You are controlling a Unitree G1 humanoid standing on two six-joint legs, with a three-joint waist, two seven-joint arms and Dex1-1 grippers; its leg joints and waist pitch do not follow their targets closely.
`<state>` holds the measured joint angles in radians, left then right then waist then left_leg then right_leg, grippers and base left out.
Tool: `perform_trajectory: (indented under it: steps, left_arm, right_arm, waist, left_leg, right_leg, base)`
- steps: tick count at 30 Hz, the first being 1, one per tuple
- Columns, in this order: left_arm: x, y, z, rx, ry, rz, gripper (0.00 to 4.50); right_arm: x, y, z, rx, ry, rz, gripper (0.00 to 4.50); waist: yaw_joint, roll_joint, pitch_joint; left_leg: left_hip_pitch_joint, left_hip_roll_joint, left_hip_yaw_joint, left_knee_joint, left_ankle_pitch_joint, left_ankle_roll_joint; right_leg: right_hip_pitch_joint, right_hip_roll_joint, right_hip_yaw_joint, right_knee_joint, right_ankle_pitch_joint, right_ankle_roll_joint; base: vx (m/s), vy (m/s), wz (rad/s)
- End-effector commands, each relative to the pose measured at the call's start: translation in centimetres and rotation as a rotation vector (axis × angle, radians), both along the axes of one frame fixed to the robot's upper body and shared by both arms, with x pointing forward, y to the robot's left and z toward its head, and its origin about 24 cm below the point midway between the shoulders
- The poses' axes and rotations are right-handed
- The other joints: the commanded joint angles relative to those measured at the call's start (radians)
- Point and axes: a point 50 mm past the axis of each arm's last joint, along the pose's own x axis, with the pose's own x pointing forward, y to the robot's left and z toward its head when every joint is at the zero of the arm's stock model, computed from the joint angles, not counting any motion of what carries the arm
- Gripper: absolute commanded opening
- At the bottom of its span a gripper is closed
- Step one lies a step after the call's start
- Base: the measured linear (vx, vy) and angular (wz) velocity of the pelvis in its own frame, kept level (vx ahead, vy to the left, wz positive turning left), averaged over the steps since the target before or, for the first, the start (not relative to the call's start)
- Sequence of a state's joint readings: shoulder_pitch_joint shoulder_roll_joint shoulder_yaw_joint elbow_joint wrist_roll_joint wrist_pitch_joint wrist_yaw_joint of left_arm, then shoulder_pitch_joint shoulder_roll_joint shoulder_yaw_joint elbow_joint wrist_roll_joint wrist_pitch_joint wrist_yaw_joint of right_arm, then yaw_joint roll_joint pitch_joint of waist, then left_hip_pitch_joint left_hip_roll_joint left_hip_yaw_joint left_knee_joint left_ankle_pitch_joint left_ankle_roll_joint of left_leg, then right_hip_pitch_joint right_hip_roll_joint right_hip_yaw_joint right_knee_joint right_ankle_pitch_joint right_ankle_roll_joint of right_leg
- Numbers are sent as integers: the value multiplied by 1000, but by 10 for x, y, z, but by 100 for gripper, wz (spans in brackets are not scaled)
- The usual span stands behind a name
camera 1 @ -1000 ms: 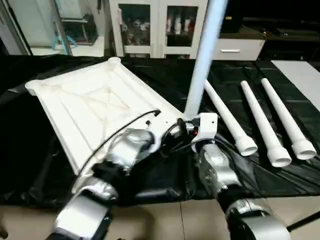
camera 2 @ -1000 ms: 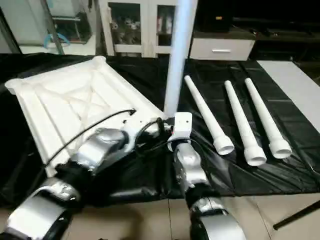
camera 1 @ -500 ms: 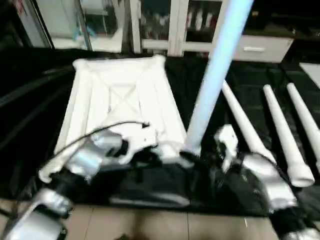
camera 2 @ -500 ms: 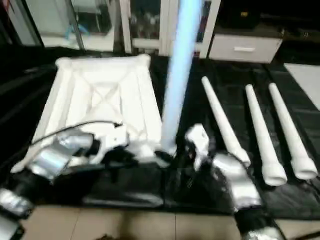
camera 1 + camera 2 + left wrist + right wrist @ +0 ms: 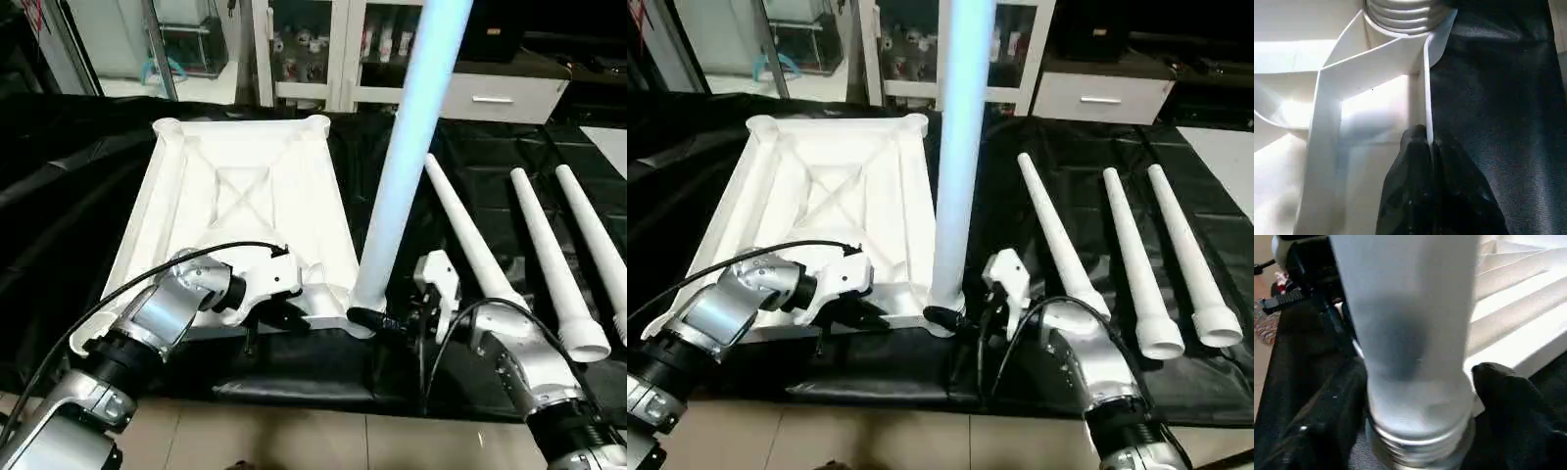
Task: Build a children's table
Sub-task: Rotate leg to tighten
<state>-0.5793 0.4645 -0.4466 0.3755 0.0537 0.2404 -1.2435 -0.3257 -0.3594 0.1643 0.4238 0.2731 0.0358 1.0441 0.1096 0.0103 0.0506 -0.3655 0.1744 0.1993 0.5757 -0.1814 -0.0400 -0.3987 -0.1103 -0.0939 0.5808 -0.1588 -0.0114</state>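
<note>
On the black-covered desk [image 5: 88, 196], the tabletop [image 5: 245, 196] now lies squarer to the camera than a second ago. The standing leg [image 5: 407, 166] sits in its near corner socket [image 5: 1403, 19]; threads show there. The left hand [image 5: 1430, 147] pinches the tabletop's rim; the right hand [image 5: 1420, 396] straddles the leg's base, fingers [image 5: 1513, 396] spread, not clamped. Three legs [image 5: 549, 255] lie alongside.

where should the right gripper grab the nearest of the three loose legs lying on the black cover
Take the nearest loose leg around its mid-shaft, coming straight down from above with the fingers straddling it crosswise. It lies flat on the black cover, and its shaft is slimmer than the flared near end. There is a gap to the neighbouring leg, which should leave room for a finger on that side.
</note>
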Motion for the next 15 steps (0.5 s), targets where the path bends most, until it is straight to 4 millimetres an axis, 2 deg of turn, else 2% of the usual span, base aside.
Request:
perform_trajectory:
  steps: [1,6,11,13,15]
  left_arm:
    - [-14,-1,-16,61,99,-80,0]
    - [-14,-1,-16,62,104,-78,0]
    - [-15,-1,-17,61,108,-78,0]
    - [-14,-1,-16,56,104,-70,0]
    - [-6,-6,-16,26,58,-2,0]
  right_arm:
    - [3,-5,-3,-40,25,-17,329]
    - [3,-7,-3,-37,35,-16,284]
    - [2,-8,-4,-27,48,-24,274]
    - [4,-7,-4,-22,35,-57,273]
    - [18,-8,-9,-62,-14,-238,273]
  waist:
    - [0,0,-67]
    - [0,0,-66]
    - [0,1,-68]
    - [0,1,-68]
    - [-5,1,-64]
  left_leg:
    - [15,62,-27,-73,-257,21]
    - [15,62,-26,-72,-251,25]
    - [16,62,-26,-71,-246,23]
    - [16,61,-26,-70,-245,24]
    - [12,60,-26,-72,-270,10]
  right_leg:
    - [45,-56,52,-51,-189,-235]
    - [45,-55,52,-51,-187,-238]
    - [45,-54,52,-49,-178,-239]
    - [45,-55,52,-49,-176,-241]
    - [41,-57,52,-54,-219,-237]
  base:
    - [0,0,0]
    - [0,0,0]
    - [0,0,0]
    - [0,0,0]
    - [0,0,0]
